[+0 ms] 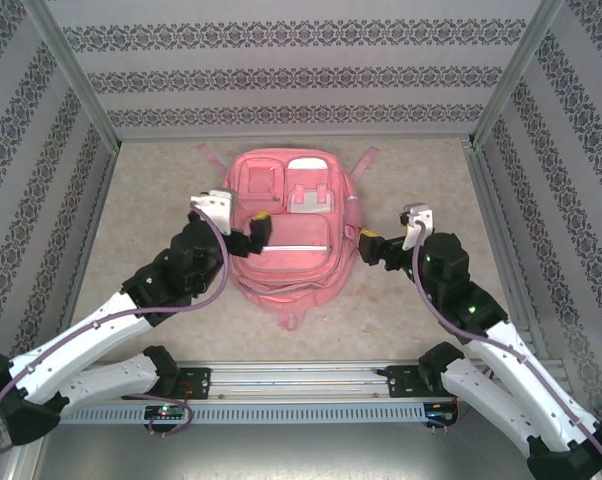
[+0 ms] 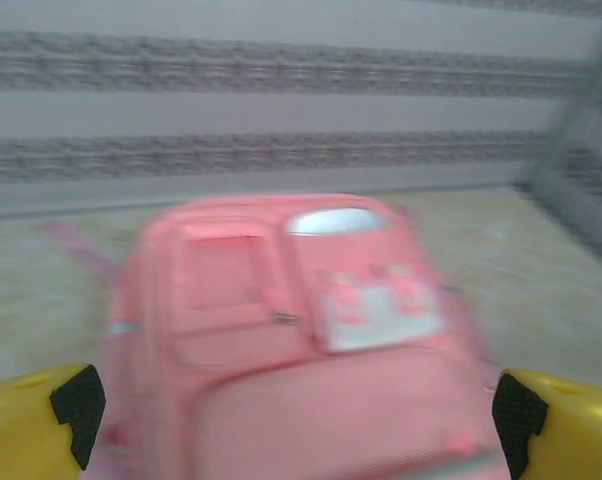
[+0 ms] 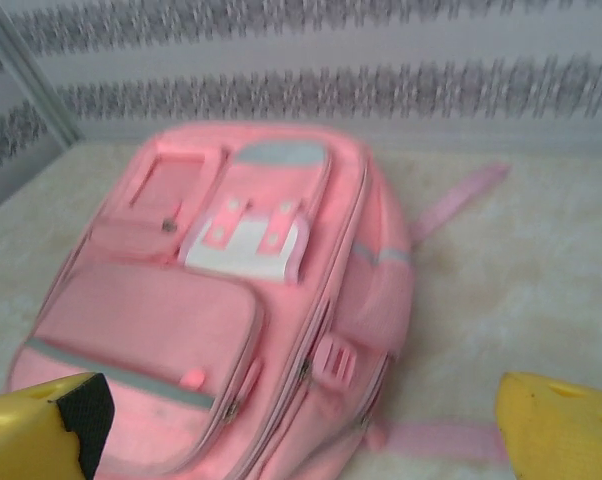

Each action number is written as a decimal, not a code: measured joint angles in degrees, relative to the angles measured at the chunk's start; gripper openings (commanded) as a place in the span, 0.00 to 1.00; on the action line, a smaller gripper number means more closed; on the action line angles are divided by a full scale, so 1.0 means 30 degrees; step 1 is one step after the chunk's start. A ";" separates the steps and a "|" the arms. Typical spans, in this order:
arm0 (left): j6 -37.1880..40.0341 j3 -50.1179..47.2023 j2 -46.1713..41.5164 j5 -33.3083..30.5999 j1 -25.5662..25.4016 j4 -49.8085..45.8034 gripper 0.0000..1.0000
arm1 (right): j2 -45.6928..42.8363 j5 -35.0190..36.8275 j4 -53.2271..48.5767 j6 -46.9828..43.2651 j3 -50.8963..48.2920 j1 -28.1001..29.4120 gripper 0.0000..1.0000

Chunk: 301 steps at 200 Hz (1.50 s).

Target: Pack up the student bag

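– Two end effectors, both released, nothing held. Left end effector (image 1: 258,232) hangs over the left edge of the student bag (image 1: 286,235); right end effector (image 1: 371,250) sits just beside its right edge.

– Bag position?

– Flat on the tabletop (image 1: 161,190), centre, front pockets up, straps trailing toward the far wall. It lies between the two arms.

– Progress?

– Hard to call. Front pockets look zipped in the right wrist view, and the flap pocket lies flat. The main compartment zip runs along the side; can't tell if it's fully closed. Left wrist view is blurred.

– So done or not started?

– My guess: either end of the job. Check the zips and look for contents before calling it.
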 measured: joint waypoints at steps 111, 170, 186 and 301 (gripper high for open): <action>0.3891 -1.0622 0.1989 0.2419 1.1504 0.9063 1.00 | 0.6025 0.7031 1.1023 -0.3053 -0.5093 -0.2885 0.98; 0.4175 -1.1956 0.6630 0.5238 1.3296 1.6342 1.00 | 0.9384 0.5705 1.4659 -0.2055 -0.7519 -0.8204 0.98; 0.4437 -1.2174 0.9559 0.5785 1.3340 2.0560 1.00 | 1.0455 0.4612 1.6065 -0.1712 -0.7759 -0.9122 0.98; 0.4998 -1.3588 1.2553 0.8349 1.4149 2.6279 1.00 | 1.7733 0.0335 2.3489 -0.2477 -0.6251 -0.9209 0.98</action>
